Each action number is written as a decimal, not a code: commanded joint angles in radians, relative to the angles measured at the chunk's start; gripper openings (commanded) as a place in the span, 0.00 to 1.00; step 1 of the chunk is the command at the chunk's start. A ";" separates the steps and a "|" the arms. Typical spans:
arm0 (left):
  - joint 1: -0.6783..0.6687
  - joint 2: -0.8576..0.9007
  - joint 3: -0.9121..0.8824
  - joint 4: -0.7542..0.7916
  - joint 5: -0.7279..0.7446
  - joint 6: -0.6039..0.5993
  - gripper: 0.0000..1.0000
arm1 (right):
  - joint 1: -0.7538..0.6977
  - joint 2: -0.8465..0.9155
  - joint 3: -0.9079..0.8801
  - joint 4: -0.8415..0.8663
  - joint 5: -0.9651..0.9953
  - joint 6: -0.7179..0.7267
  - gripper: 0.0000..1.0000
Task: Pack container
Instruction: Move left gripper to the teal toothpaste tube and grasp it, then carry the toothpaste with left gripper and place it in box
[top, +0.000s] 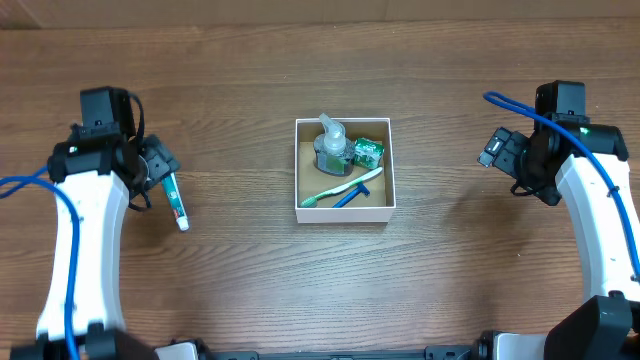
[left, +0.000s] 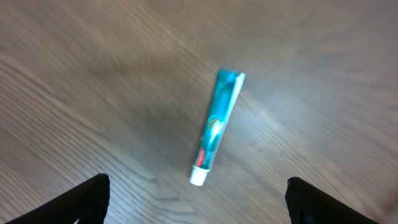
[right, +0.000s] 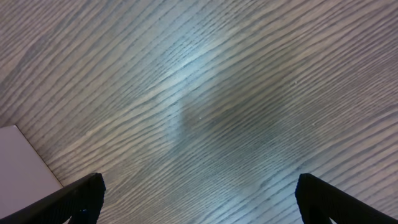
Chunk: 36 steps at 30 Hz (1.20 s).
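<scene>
The container (top: 392, 190), a small white box with a brown inside, sits mid-table. In it lie a clear pump bottle (top: 331, 148), a green packet (top: 367, 152), a green toothbrush (top: 335, 191) and a blue razor (top: 352, 193). A teal toothpaste tube (top: 176, 201) with a white cap lies on the table at the left; it also shows in the left wrist view (left: 215, 127). My left gripper (left: 198, 194) is open above the tube, not touching it. My right gripper (right: 198, 194) is open and empty over bare wood, right of the container; a white corner of the container (right: 22, 167) shows at the frame's left.
The table (top: 240, 290) is dark brown wood. Blue cables run along both arms.
</scene>
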 joint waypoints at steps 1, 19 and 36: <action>0.035 0.139 -0.071 0.053 0.124 0.095 0.88 | -0.002 -0.009 0.000 0.005 0.002 -0.003 1.00; 0.029 0.503 -0.071 0.180 0.198 0.179 0.57 | -0.002 -0.009 0.000 0.001 0.002 -0.003 1.00; -0.077 0.251 0.173 0.058 0.198 0.259 0.04 | -0.002 -0.009 0.000 0.001 0.002 -0.003 1.00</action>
